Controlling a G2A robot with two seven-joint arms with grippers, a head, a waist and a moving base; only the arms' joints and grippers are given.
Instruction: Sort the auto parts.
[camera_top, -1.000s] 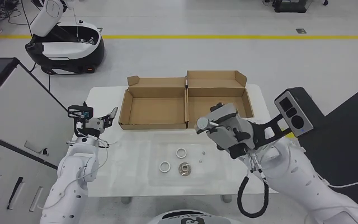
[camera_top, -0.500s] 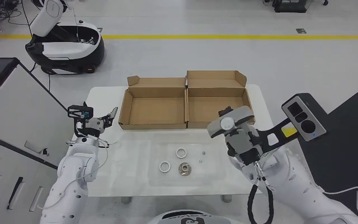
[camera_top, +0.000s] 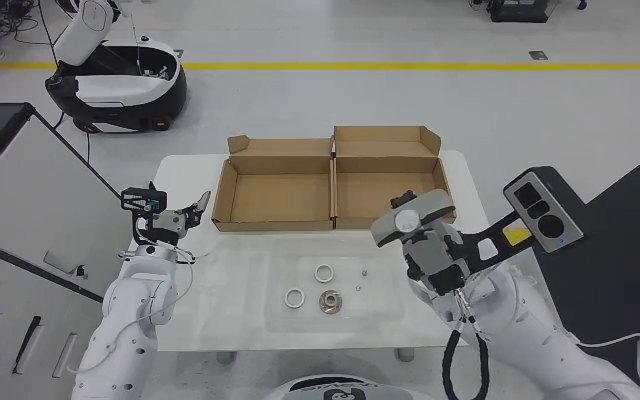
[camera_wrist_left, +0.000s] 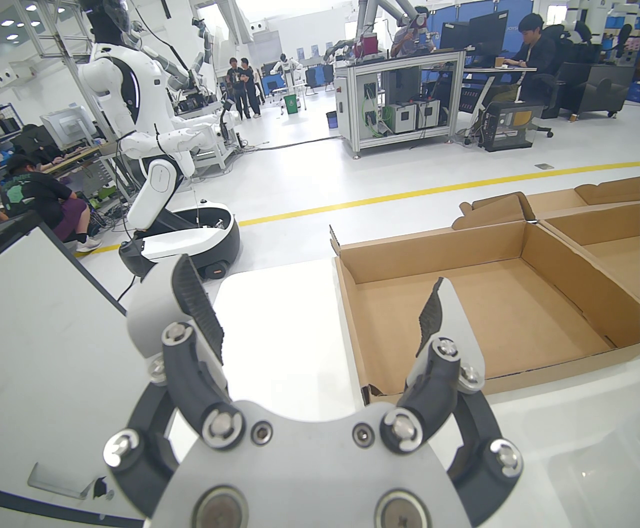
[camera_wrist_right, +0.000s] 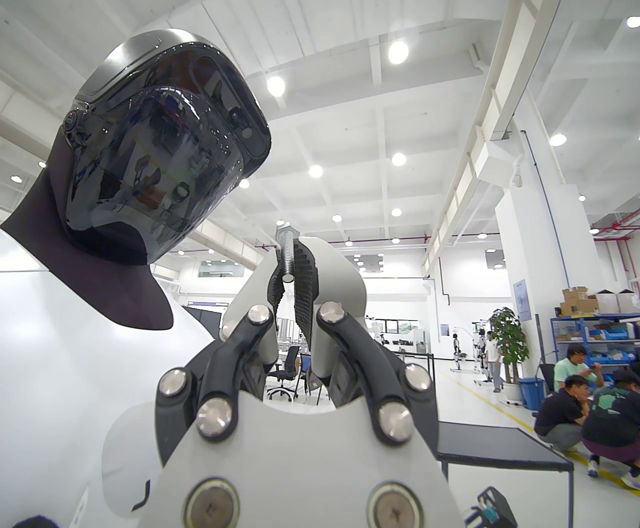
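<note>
Left tool hangs at the left edge of the desk, jaws wide, nothing between them; left carton and right carton touch side by side at the back; white ring, second ring and metal hub lie loose near the front; right tool raised, pinched narrow on a threaded bolt; step reads as carrying the bolt to a carton; next calls for tipping the wrist down over one, then letting go; which carton, cannot tell

Tiny part, ID unclear
</note>
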